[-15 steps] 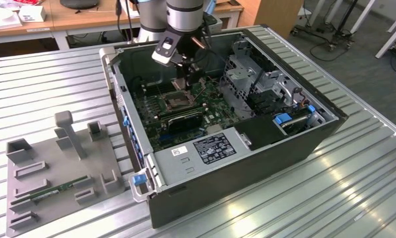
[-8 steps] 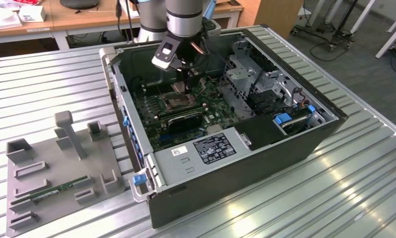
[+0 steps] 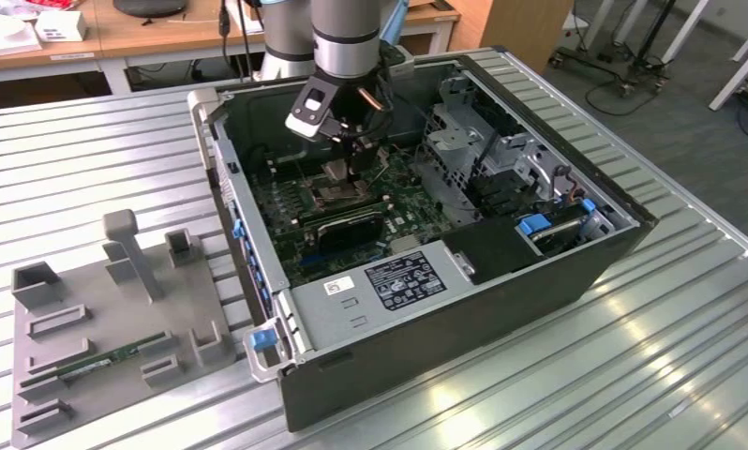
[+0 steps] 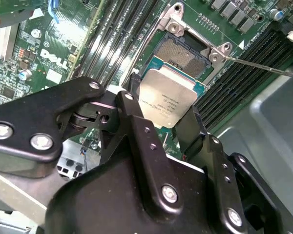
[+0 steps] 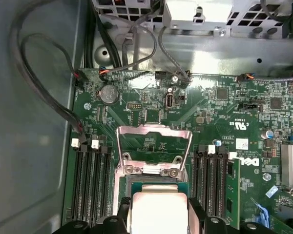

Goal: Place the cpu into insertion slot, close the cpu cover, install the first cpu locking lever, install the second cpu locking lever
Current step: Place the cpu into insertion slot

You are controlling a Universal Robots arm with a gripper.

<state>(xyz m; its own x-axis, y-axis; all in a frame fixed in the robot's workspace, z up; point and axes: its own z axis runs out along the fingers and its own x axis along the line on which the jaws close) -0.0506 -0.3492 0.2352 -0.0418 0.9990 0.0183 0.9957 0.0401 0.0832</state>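
Observation:
My gripper (image 4: 163, 106) is shut on the cpu (image 4: 167, 100), a silvery square chip pinched by its edges between two black fingers (image 4: 136, 119). The cpu hangs just above and slightly off the insertion slot (image 4: 181, 51), whose dark pin field lies bare inside a silvery rim. In the first wrist view the cpu (image 5: 158, 212) sits between the gripper (image 5: 158, 218) tips, and the cpu cover (image 5: 154, 129) stands swung up, open behind the slot (image 5: 136, 183). A thin locking lever (image 4: 263, 67) sticks out beside the socket. In the exterior view the gripper (image 3: 337, 174) reaches down into the computer case (image 3: 500, 281).
Long black memory slots (image 5: 90, 180) flank the socket on both sides. Cables (image 5: 44, 73) run along the case wall. The drive cage (image 3: 474, 141) and the power supply (image 3: 399, 281) crowd the case. A grey fixture tray (image 3: 112, 319) with a green memory stick (image 3: 112, 360) lies at the exterior view's left.

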